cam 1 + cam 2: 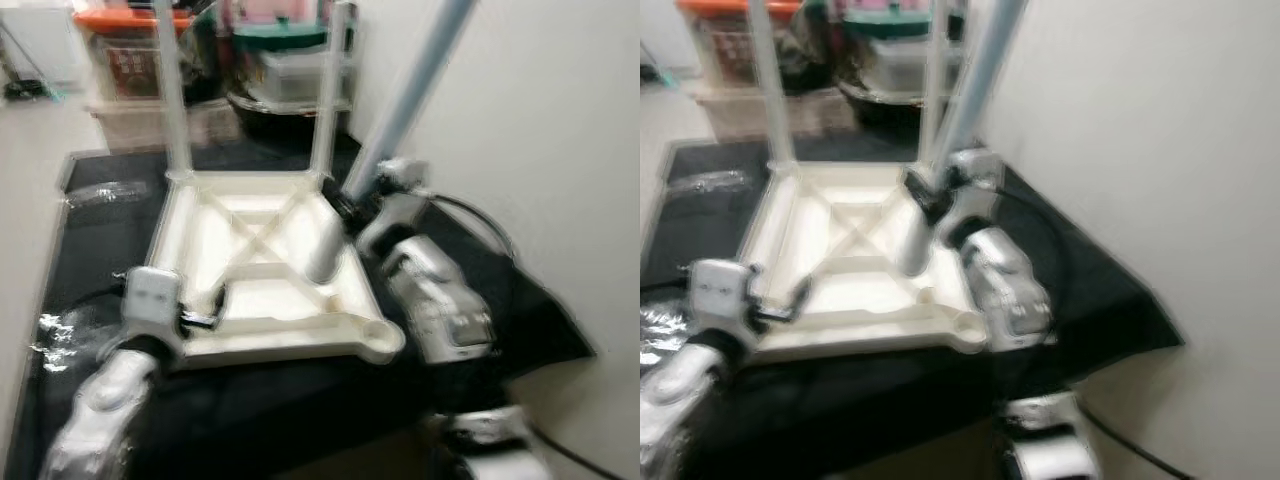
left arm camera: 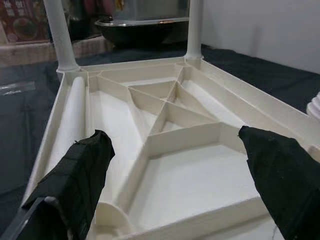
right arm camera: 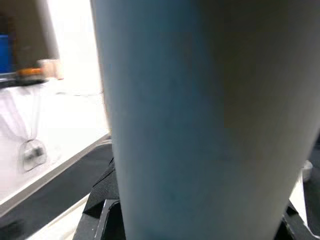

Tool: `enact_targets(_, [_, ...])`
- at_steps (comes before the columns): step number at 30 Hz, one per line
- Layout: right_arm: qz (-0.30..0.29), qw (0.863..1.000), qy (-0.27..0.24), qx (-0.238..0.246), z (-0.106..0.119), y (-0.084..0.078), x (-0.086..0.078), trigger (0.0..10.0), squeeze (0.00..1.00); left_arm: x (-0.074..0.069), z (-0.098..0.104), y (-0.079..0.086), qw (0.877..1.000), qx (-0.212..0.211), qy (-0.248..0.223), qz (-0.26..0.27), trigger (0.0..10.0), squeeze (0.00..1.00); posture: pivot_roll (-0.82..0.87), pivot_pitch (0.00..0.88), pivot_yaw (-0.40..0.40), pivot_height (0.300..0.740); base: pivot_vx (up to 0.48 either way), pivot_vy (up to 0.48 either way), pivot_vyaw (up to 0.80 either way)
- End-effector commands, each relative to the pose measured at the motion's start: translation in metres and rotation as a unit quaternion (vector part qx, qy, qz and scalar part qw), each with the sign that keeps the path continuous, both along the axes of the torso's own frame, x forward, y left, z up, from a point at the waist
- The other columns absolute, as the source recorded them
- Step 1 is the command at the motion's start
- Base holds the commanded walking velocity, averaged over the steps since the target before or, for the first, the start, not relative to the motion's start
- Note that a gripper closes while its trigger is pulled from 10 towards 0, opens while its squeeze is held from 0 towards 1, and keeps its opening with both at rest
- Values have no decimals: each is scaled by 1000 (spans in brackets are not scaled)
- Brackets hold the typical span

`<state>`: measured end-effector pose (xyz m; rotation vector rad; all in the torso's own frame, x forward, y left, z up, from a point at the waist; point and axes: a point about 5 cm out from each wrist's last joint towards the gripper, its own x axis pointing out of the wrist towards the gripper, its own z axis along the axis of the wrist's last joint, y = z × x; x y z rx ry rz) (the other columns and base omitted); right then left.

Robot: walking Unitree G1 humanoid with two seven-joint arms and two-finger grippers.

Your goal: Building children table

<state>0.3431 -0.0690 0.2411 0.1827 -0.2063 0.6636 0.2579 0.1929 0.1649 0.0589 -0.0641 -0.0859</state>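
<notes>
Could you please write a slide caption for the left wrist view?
Left gripper, jaws open, poised over the ribbed underside of the upturned white tabletop, two legs already fitted.

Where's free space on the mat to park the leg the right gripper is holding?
Bare black mat lies in front of the upturned tabletop, between the two arms, and along its left side. The wall side is crowded by the right gripper with the pale blue leg; storage bins crowd the back.
</notes>
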Motion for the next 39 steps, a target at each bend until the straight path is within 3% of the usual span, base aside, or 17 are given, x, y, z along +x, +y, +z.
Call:
enact_targets(1, [19, 1000, -9, -20, 1, -7, -1, 10000, 0, 0, -4, -4, 1000, -9, 7, -7, 10000, 0, 58, 0, -73, 740, 0, 0, 0])
enact_targets(4, [53, 998, -16, -36, 1, -7, -3, 10000, 0, 0, -5, -4, 1000, -9, 8, -8, 10000, 0, 56, 0, -75, 740, 0, 0, 0])
enact_targets(5, [111, 990, -38, -82, 5, -13, -5, 10000, 0, -1, -7, -5, 1000, -9, 11, -12, 10000, 0, 56, 0, -76, 740, 0, 0, 0])
enact_targets(11, [128, 984, -47, -118, 8, -25, 1, 10000, 0, -2, -7, -5, 1000, -10, 10, -13, 10000, 0, 58, 0, -83, 740, 0, 0, 0])
enact_targets(12, [128, 981, -44, -138, 7, -34, 8, 10000, 0, -4, -8, -6, 1000, -11, 11, -15, 10000, 0, 62, 0, -87, 740, 0, 0, 0])
enact_targets(16, [140, 978, -37, -149, 5, -39, 10, 10000, 0, -5, -9, -7, 1000, -11, 12, -17, 10000, 0, 66, 0, -88, 740, 0, 0, 0])
enact_targets(21, [175, 965, -25, -193, -10, -37, 12, 10000, 0, -6, -10, -5, 1000, -11, 13, -17, 10000, 0, 71, 0, -87, 740, 0, 0, 0])
enact_targets(31, [156, 963, -20, -216, -25, -36, 22, 10000, 0, -8, -9, -4, 1000, -9, 13, -19, 10000, 0, 87, 0, -87, 740, 0, 0, 0])
enact_targets(39, [222, 949, -12, -225, -39, -31, 8, 10000, 0, -10, -8, -1, 1000, -9, 14, -16, 10000, 0, 90, 0, -87, 740, 0, 0, 0])
